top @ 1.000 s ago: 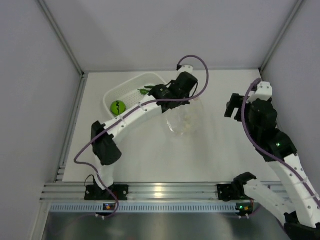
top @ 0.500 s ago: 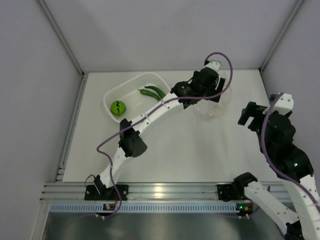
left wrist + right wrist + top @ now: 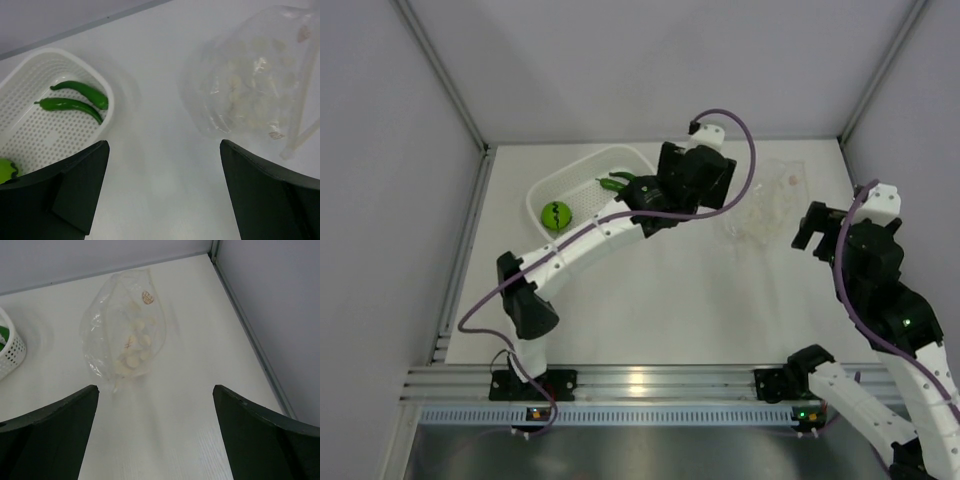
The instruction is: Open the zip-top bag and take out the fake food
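The zip-top bag lies flat on the white table at the back right, held by neither gripper; pale bits show through it. The fake food is in the white basket: a lime-green ball and two dark green pods, the pods partly hidden by my left arm in the top view. My left gripper hovers open between basket and bag, over bare table. My right gripper is open, just short of the bag's near end.
The basket's rim shows at the left edge of the right wrist view. Grey walls close the table at the back and both sides; the right wall's base rail runs close beside the bag.
My left gripper carried the bag to the right, opened and let it go, then drew back left toward the basket. The bag now lies at the back right. The right arm shifted only slightly.
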`<state>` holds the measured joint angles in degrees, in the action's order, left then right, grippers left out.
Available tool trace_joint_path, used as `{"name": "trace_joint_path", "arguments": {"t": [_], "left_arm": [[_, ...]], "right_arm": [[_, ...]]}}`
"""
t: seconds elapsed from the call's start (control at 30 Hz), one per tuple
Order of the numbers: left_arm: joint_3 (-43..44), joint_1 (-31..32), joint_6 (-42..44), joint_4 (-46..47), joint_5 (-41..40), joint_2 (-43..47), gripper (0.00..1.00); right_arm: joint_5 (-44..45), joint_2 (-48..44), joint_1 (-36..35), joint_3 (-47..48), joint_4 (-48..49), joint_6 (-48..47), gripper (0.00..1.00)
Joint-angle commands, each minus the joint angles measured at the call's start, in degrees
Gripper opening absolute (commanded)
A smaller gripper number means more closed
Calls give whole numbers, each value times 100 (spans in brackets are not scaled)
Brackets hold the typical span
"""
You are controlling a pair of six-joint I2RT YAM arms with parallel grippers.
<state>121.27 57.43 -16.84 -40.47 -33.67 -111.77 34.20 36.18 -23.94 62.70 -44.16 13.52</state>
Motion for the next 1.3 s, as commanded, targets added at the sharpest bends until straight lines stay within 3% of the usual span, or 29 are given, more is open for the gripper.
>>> {"name": "trace_joint_path", "arguments": {"t": [0.0,0.2,0.37,0.53,0.93,1.1,1.27], "left_arm": [[-804,-205,-266,171,-772,995,98],[-2756,-847,-882,171,-1274,2034,98],[-4136,-1839,-1225,162,-343,2861,98],[-5208,-2368,-1112,171,-359,3959,98],[-6537,-2368,-541,171,221,7333,98],[-6731,-2359,-504,179,-420,7731,98],[-6713,-2842,-425,249,53,7740,98]], "right_arm": [[-106,125,-14,58,162,-42,99],[-211,100,-5,-380,478,142,99],[-369,-233,-5,-1162,970,142,99],[-660,-419,-14,-1585,1173,45,99],[-844,-402,-23,-1383,734,-261,99],[-932,-340,-31,-1339,865,-253,99],[-941,-208,-31,-1321,936,-209,100]]}}
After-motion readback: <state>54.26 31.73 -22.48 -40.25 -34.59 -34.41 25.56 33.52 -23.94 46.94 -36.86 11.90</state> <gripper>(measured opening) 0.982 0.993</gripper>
